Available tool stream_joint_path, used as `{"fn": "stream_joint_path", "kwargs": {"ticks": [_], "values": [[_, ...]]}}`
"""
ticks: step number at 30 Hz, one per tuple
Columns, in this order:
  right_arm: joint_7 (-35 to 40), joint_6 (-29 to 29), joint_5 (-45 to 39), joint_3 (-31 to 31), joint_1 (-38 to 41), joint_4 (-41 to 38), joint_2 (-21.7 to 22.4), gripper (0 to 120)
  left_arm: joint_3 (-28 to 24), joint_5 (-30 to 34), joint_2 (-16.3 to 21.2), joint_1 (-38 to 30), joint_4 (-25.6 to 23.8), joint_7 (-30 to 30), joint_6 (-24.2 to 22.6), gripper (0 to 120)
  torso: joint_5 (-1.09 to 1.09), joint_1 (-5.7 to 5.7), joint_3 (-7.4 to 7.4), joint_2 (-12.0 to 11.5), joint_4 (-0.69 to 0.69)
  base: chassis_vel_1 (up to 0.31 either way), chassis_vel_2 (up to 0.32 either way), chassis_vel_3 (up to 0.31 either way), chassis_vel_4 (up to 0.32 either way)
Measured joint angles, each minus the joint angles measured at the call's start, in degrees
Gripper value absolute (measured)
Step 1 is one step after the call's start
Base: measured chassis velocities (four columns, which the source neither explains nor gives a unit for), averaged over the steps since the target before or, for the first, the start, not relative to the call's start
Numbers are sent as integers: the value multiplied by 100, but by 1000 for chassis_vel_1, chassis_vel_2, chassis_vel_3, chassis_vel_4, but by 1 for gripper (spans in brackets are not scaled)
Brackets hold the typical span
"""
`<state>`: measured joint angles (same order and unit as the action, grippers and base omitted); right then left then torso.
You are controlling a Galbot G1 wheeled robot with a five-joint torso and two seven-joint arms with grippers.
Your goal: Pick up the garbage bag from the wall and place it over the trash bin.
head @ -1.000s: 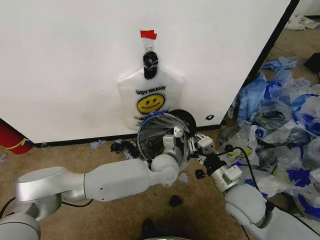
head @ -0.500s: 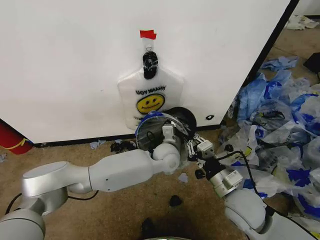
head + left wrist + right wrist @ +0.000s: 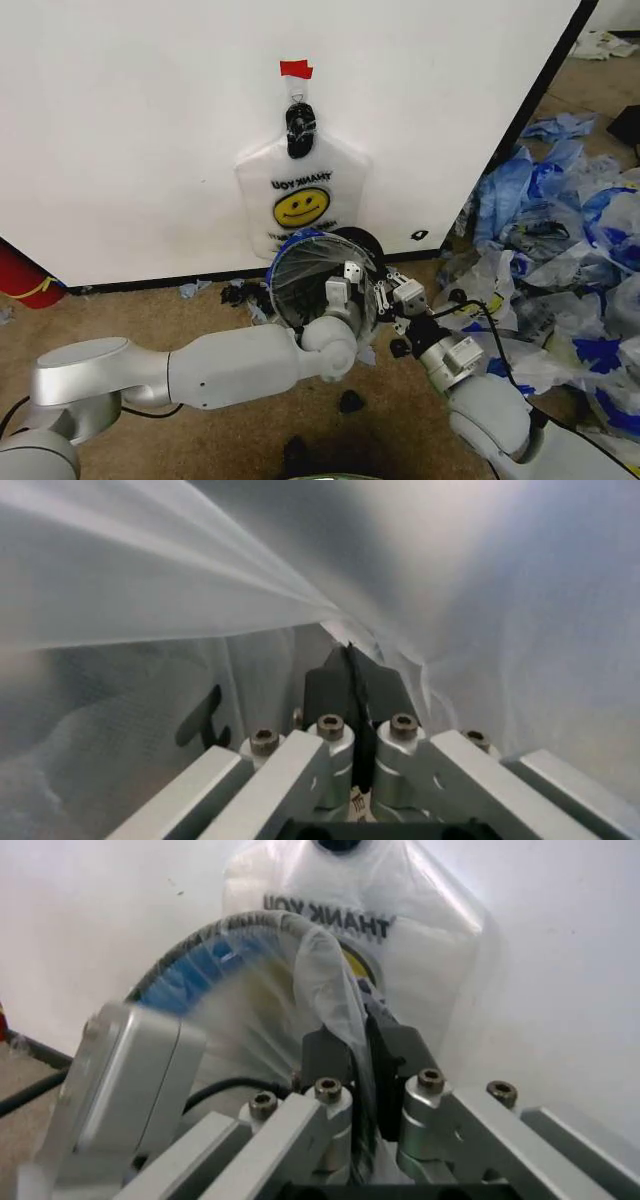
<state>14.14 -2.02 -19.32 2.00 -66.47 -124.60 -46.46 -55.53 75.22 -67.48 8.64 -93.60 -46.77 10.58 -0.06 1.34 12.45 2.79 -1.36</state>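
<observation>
1. At the far left of the head view we see a red cylinder on the brown floor beside the white wall.
2. Reaching in from the left, our left gripper sits inside the small round black wire-mesh trash bin, which is tipped with its mouth toward us below the wall; in the left wrist view its dark fingers are pressed together on a fold of thin white film.
3. On the wall just above the bin hangs a translucent white plastic garbage bag with a yellow smiley face and black print, under a red tape strip.
4. Just right of the bin, our right gripper pinches the film at the rim, jaws closed.
5. Farther right, blue-streaked white bags litter the floor.
</observation>
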Motion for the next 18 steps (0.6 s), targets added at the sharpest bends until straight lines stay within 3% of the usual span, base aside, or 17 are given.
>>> {"fn": "stream_joint_path", "kwargs": {"ticks": [18], "values": [[334,124,-661,-80,217,231,-130,1,103,194,338,-121,-566,-127,-5,0,0,0,-1,0,1,0,0,0,0]]}}
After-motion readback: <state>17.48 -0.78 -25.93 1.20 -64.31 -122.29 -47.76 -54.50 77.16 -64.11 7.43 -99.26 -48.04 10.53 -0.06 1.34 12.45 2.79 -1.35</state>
